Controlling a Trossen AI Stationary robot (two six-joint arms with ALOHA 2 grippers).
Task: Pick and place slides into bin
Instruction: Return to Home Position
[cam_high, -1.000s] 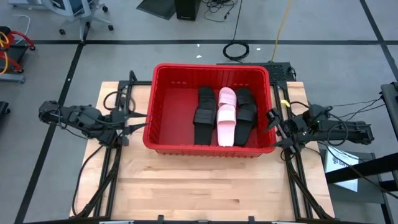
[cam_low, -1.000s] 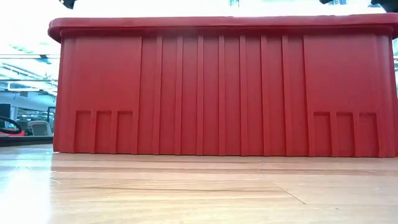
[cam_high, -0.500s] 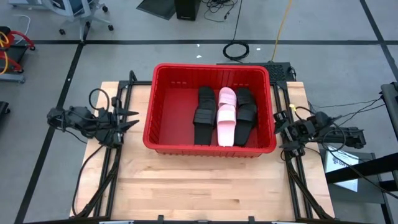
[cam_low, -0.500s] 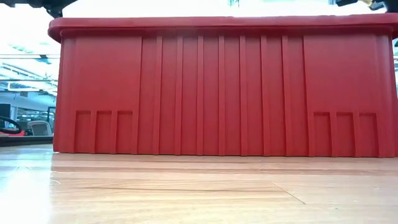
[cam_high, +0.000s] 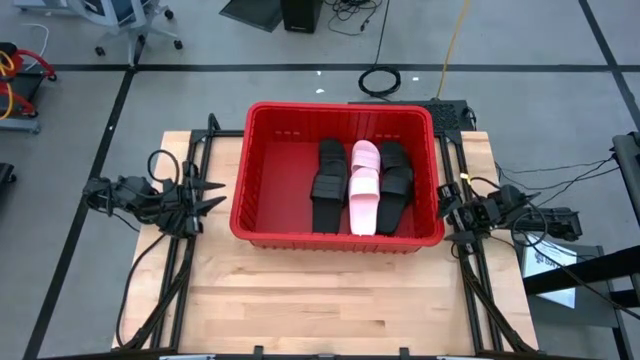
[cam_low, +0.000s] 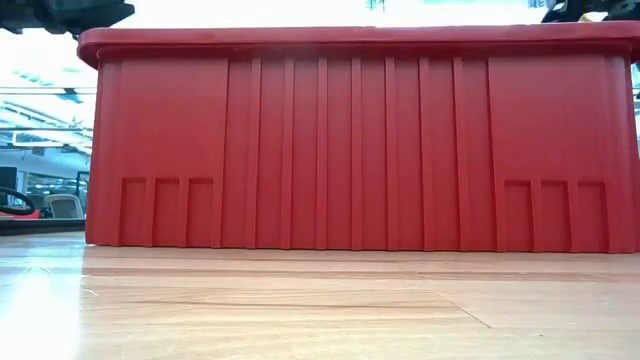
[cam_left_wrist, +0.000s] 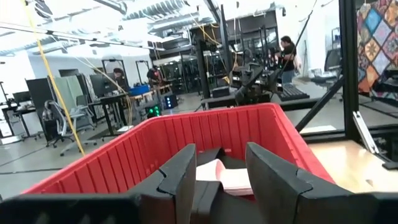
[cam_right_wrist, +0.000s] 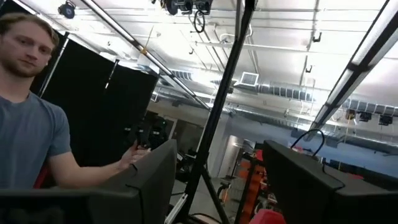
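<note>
The red bin (cam_high: 244, 190) stands on the wooden table at its far middle. In it lie side by side, flat on its floor, a black slide (cam_high: 327, 186), a pink slide (cam_high: 364, 188) and another black slide (cam_high: 397, 178). No other slides show. My left gripper (cam_high: 212, 194) is open and empty just left of the bin's left wall, pointing at it; its wrist view shows the bin (cam_left_wrist: 130, 155) and the pink slide (cam_left_wrist: 233, 179) between its fingers. My right gripper (cam_high: 446, 212) is open and empty just right of the bin's right wall.
The bin's ribbed near wall (cam_low: 355, 140) fills the low view. Bare wooden table (cam_high: 330, 300) lies in front of the bin. Black frame rails (cam_high: 180, 270) run along both table sides. A person (cam_right_wrist: 31, 124) stands beyond the table in the right wrist view.
Both arms have drawn back a little from the bin's side walls, the left toward the table's left edge and the right toward its right edge, and have sunk lower. Both grippers stay open. The slides in the bin have not moved.
</note>
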